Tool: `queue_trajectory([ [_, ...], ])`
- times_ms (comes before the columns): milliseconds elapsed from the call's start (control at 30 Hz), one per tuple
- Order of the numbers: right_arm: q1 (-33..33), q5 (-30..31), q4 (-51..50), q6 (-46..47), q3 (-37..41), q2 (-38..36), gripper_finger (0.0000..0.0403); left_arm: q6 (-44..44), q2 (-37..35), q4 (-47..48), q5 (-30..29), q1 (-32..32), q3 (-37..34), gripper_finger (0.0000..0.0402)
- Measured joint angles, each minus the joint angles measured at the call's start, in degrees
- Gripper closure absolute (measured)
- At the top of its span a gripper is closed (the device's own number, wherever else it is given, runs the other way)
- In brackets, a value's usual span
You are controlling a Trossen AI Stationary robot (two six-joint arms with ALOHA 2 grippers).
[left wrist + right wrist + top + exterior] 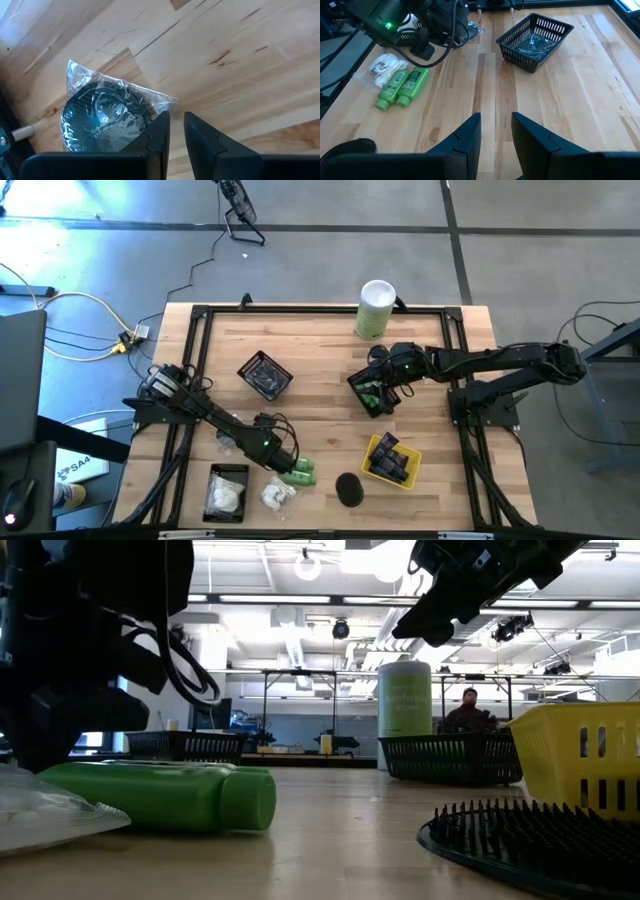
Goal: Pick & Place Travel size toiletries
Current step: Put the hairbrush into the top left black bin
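A clear crinkly packet holding a black round disc (100,120) lies flat on the wood at the near left (227,442). My left gripper (175,125) points down right beside the packet's edge, open by a narrow gap with bare wood showing between the fingers. Two green bottles (298,472) lie on their sides next to a white packet (278,495). A bare black disc (348,488) lies near the front edge. My right gripper (496,125) hangs open and empty over a black basket (375,395) with green items in it. My left gripper comes from above. One finger (159,131) stands over the clear packet's edge (150,107), near a corner. I cannot tell whether it touches the plastic. The packet lies flat on the table.
Another black basket (265,375) with a clear packet stands mid-table, and a third (227,492) with white packets stands at the near left. A yellow basket (392,460) holds dark items. A tall white-and-green canister (375,308) stands at the far edge. A person (470,710) sits beyond the table.
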State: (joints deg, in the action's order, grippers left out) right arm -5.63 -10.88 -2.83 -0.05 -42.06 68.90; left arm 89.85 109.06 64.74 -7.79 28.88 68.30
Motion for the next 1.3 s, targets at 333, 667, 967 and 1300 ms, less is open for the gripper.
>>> queue_trajectory([
  [333,0.0,0.0,0.0,0.0,0.0,0.0,0.0302,-0.1,0.0,-0.3,0.4,0.0,0.1,0.0347],
  [667,0.0,0.0,0.0,0.0,0.0,0.0,0.0302,-0.2,-0.2,-1.2,3.6,0.0,0.3,0.0290],
  [967,0.0,0.0,0.0,0.0,0.0,0.0,0.0302,0.4,-0.7,0.6,2.4,-0.5,0.3,0.0247],
  [1300,0.0,0.0,0.0,0.0,0.0,0.0,0.0302,0.3,-0.8,5.8,2.3,-0.8,0.3,0.0247],
])
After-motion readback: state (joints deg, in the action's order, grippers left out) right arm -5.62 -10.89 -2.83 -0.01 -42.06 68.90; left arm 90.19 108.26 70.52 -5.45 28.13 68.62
